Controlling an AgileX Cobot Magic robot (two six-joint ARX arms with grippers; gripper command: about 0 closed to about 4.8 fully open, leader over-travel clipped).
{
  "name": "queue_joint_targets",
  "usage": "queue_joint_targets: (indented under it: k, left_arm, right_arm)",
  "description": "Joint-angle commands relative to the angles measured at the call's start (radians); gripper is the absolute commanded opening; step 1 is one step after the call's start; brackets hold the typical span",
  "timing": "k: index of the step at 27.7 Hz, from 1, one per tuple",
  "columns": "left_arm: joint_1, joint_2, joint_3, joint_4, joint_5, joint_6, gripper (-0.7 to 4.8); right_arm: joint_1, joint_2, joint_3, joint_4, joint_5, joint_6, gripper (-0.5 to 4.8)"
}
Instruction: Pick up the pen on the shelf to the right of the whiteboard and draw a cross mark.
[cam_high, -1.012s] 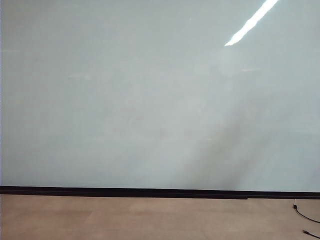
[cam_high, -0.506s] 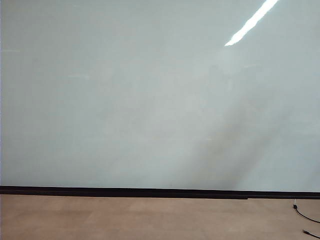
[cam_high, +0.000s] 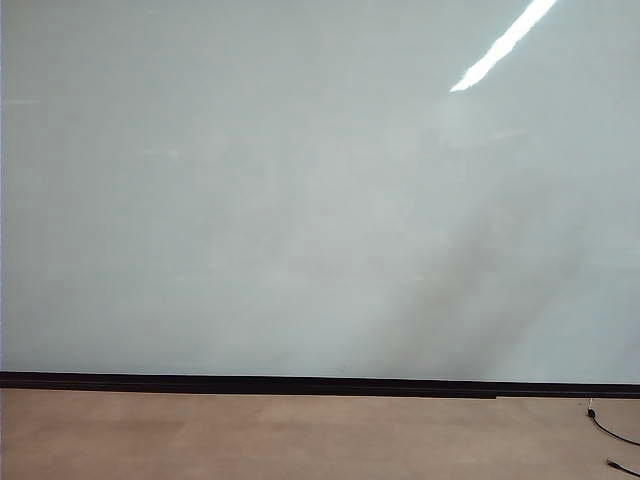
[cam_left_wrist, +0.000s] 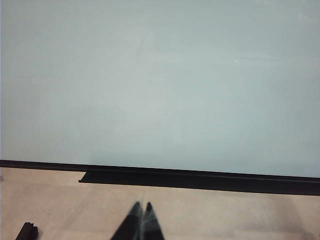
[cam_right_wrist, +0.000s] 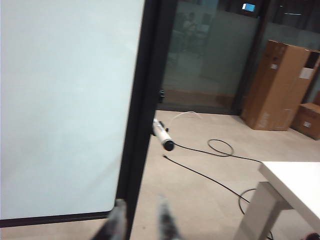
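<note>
Both of my claws sit low and clear of everything, gripping nothing. My left claw has its two dark fingertips pressed together to a point, clenched on nothing, aimed at the whiteboard above the black strip along its lower edge, with pale floor beneath and a small black object lying on the floor off to one side. My right claw shows two blurred fingertips standing apart with a clear gap, released and empty, one of them just in front of the whiteboard's black edge frame. Past that frame, in my right wrist view, the pen juts out from the right edge of the board: a slim white marker with a dark end pointing away from the frame; I think it rests on a small shelf there, but the mount is too small and dim to make out. A thin black cable trails across the floor beyond the pen, a white table corner stands nearby, and cardboard boxes stand against a glass wall farther back. In the exterior view the whiteboard fills nearly everything, glossy with a bright streak of reflected light, and neither claw appears there.
</note>
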Motion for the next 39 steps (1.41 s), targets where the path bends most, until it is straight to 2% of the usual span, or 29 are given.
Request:
queue_joint_targets:
  k: [1, 7, 11, 16, 19, 20, 25, 31, 35, 39]
  left_arm:
    - [0.0, 0.0, 0.003, 0.008, 0.004, 0.004, -0.05]
    - [0.0, 0.0, 0.003, 0.008, 0.004, 0.004, -0.05]
    - [0.0, 0.0, 0.003, 0.008, 0.004, 0.004, -0.04]
    - [0.0, 0.0, 0.003, 0.008, 0.004, 0.004, -0.04]
    - [0.0, 0.0, 0.003, 0.008, 0.004, 0.004, -0.04]
    - [0.0, 0.0, 0.003, 0.008, 0.004, 0.004, -0.04]
    - [0.0, 0.0, 0.003, 0.008, 0.004, 0.004, -0.04]
    - [0.0, 0.0, 0.003, 0.008, 0.004, 0.004, -0.04]
    - [0.0, 0.0, 0.003, 0.008, 0.004, 0.004, -0.04]
    - [0.0, 0.0, 0.003, 0.008, 0.004, 0.004, -0.05]
  right_arm:
    - [0.0, 0.0, 0.005, 0.013, -0.011, 0.003, 1.25]
    - [0.0, 0.001, 0.046, 0.002, 0.003, 0.001, 1.28]
    - [-0.002, 0.03, 0.089, -0.027, 0.016, -0.012, 1.54]
    - [-0.012, 0.122, 0.144, -0.023, -0.006, -0.026, 2.21]
    - [-0.034, 0.173, 0.165, 0.006, -0.06, -0.026, 2.38]
    - [-0.061, 0.189, 0.168, 0.03, -0.106, -0.025, 2.57]
    - [-0.24, 0.192, 0.168, 0.047, -0.353, -0.011, 2.67]
    - [-0.416, 0.201, 0.167, 0.048, -0.549, 0.05, 2.67]
    - [-0.508, 0.211, 0.167, 0.068, -0.636, 0.084, 2.67]
    - [-0.552, 0.224, 0.167, 0.098, -0.668, 0.111, 2.67]
